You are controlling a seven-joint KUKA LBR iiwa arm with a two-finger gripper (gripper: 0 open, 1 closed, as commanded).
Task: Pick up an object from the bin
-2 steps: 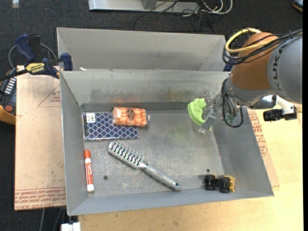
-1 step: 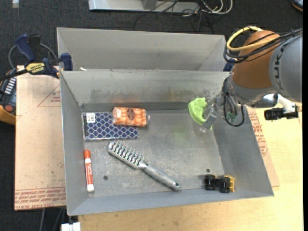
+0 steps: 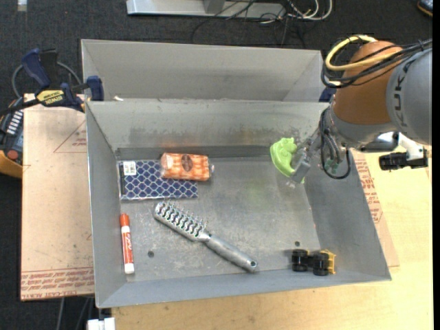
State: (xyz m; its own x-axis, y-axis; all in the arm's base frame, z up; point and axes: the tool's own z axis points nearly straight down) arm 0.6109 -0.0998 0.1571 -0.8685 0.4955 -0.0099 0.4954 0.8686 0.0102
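Note:
My gripper (image 3: 298, 168) hangs at the bin's right side, close to the back wall. Its grey fingers are shut on a small lime-green soft thing (image 3: 282, 155), which sticks out to their left. The green thing looks raised off the floor, and a faint green glint shows on the metal below it. A black and yellow toy vehicle (image 3: 313, 261) lies in the front right corner, well below the gripper.
An orange patterned packet (image 3: 184, 166) and a blue patterned flat box (image 3: 155, 180) lie at the back left. A red marker (image 3: 126, 243) lies along the left wall. A grey hairbrush (image 3: 201, 234) lies slantwise in the front middle.

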